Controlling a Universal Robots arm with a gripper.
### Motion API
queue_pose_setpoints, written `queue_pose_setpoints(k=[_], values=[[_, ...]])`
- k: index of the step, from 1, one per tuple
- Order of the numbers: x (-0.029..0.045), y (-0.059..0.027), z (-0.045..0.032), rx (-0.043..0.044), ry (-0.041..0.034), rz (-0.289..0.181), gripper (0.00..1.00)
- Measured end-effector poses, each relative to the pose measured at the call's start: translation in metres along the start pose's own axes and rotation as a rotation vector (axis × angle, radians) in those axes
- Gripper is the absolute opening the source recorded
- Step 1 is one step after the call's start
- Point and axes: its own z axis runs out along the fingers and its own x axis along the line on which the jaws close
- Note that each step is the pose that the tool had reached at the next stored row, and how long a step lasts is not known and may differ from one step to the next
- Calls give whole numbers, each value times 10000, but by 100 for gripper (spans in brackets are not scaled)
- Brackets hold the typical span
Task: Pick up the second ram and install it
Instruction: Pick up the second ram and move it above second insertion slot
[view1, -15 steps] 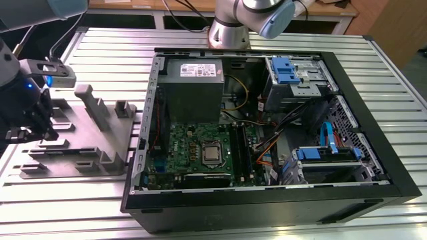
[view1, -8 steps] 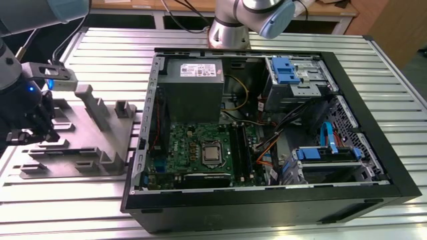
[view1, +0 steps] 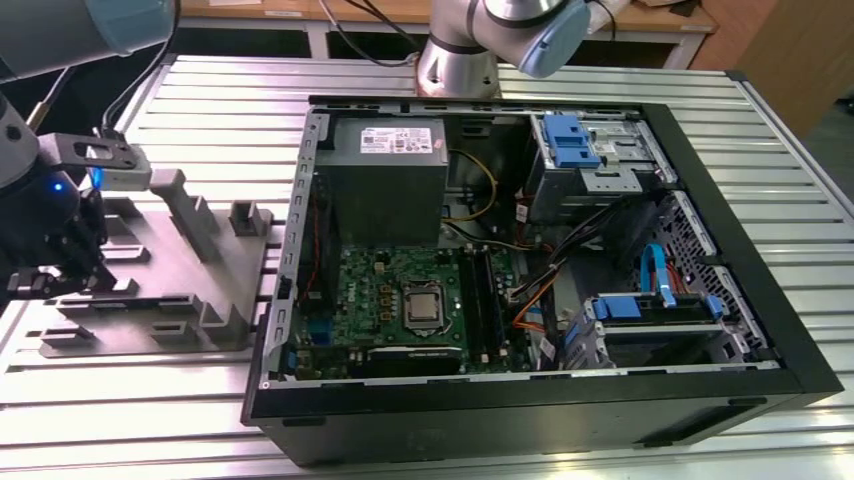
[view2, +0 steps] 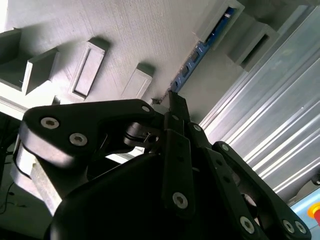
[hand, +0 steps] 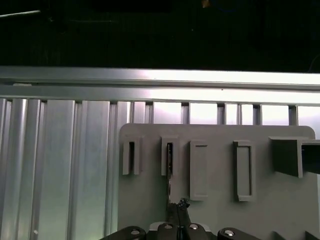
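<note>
Ribbed metal table carries a grey holder in whose slot the ram stands on edge, claw clamped on one end; likely light, stiff, fragile, best held by its bare edges.

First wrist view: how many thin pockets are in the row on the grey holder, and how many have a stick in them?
Thin pocket with the second ram in it: 1
Thin pockets without a stick: 3
Total on the grey holder: 4
</note>
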Motion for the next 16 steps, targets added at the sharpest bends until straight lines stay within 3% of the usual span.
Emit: queue_pose_setpoints(k=[11,16], values=[[28,31,137,3,-1,16,10],[28,31,143,2,-1,17,10]])
